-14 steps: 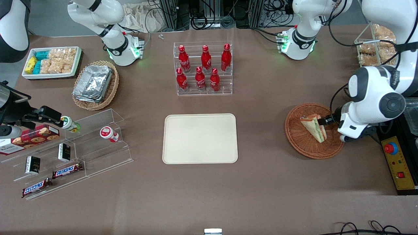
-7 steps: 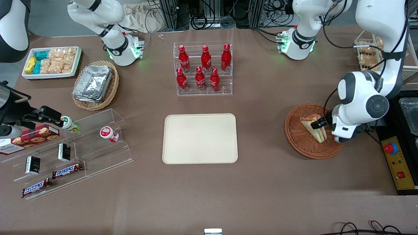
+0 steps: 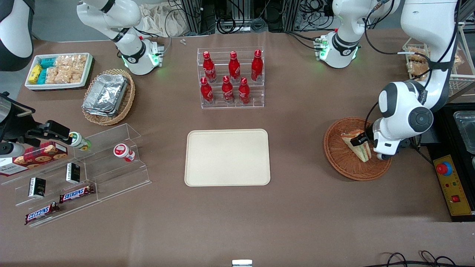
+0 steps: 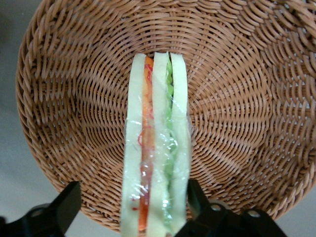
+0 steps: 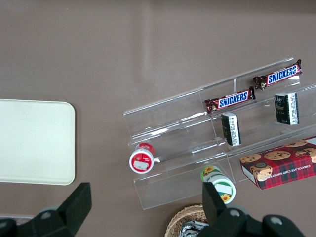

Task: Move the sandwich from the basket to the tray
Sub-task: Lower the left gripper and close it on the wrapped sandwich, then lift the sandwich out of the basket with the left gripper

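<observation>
The sandwich [image 3: 362, 151] is a wrapped wedge of white bread with green, red and orange layers, lying in the reddish-brown wicker basket [image 3: 341, 163]. My left gripper [image 3: 360, 142] hangs low over the basket and is open, straddling the sandwich [image 4: 157, 148]. One finger [image 4: 196, 193] rests against the bread on the green side. The other finger [image 4: 69, 197] stands apart from it, with a gap of bare basket [image 4: 74, 98] between. The cream tray [image 3: 227, 157] lies flat mid-table with nothing on it, toward the parked arm's end from the basket.
A clear rack of red bottles [image 3: 231, 78] stands farther from the front camera than the tray. A black box with a red button [image 3: 450, 183] lies beside the basket at the table's edge. A snack shelf [image 3: 74, 174] and foil containers [image 3: 105, 94] are toward the parked arm's end.
The left arm was already over the basket and its gripper has come down lower over the sandwich. The sandwich has stayed in the basket.
</observation>
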### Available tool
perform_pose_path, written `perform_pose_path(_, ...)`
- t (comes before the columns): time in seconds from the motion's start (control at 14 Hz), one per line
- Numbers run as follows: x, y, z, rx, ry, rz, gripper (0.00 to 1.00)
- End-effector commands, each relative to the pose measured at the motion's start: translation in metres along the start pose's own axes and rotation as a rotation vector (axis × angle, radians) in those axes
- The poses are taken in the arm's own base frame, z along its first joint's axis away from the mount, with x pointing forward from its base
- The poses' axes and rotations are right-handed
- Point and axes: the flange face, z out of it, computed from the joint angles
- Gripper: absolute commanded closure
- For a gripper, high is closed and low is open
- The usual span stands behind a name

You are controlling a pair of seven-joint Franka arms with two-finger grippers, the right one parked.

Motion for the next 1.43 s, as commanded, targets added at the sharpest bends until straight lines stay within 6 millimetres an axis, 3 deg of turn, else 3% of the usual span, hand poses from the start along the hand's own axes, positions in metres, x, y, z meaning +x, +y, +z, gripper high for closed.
perform_pose_path(0.0,-0.007,0.012,-0.002,-0.015,0.012,-0.042,0.63)
perform_pose_path(0.21,-0.005,0.018,-0.013,-0.023,0.022,-0.060,1.00)
perform_pose_path(0.29,-0.004,0.020,-0.017,-0.019,0.016,-0.071,1.00)
perform_pose_path(0.43,-0.007,0.034,-0.046,-0.003,-0.007,-0.064,1.00)
perform_pose_path(0.71,-0.007,0.050,-0.147,0.048,-0.071,-0.027,1.00)
perform_pose_path(0.93,-0.016,0.061,-0.208,0.032,-0.046,0.020,1.00)
perform_pose_path(1.14,-0.032,0.081,-0.237,0.016,-0.024,0.068,1.00)
perform_pose_path(1.36,-0.075,0.127,-0.241,0.033,-0.019,0.133,1.00)
